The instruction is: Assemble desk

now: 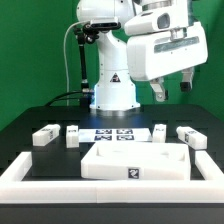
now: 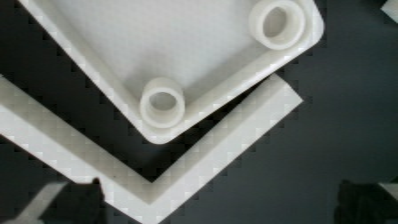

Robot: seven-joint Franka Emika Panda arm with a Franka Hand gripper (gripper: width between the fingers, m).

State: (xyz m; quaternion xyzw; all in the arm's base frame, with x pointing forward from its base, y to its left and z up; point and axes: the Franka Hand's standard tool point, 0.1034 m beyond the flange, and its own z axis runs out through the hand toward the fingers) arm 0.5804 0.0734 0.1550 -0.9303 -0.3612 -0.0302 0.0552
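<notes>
1. The wall behind is green, and a black table (image 1: 20, 125) carries all the things.
2. The white robot arm (image 1: 112, 70) stands at the back of the table.
3. The tool (image 1: 174, 93) hangs high in the air. Its two fingers are spread apart and there is nothing between them.
4. The desk slab (image 1: 135, 160) lies flat on the table, below the tool and well apart from it, a bit toward the exterior view's left.
5. The slab sits inside a long white rim (image 1: 20, 168). In the wrist view a corner of the slab (image 2: 125, 50) is near the corner of the rim (image 2: 205, 150), with a dark gap between them.
6. The wrist view also shows two round rings on the slab, one ring (image 2: 276, 22) and a second ring (image 2: 164, 103).
7. The inner right leg block (image 1: 160, 132) lies just about under the tool, and the outer right leg block (image 1: 190, 135) is beside it.
8. The inner left leg block (image 1: 73, 135) and the outer left leg block (image 1: 44, 135) lie far off toward the exterior view's left of the tool.
9. The marker board (image 1: 113, 135) lies flat between the two pairs of leg blocks.
</notes>
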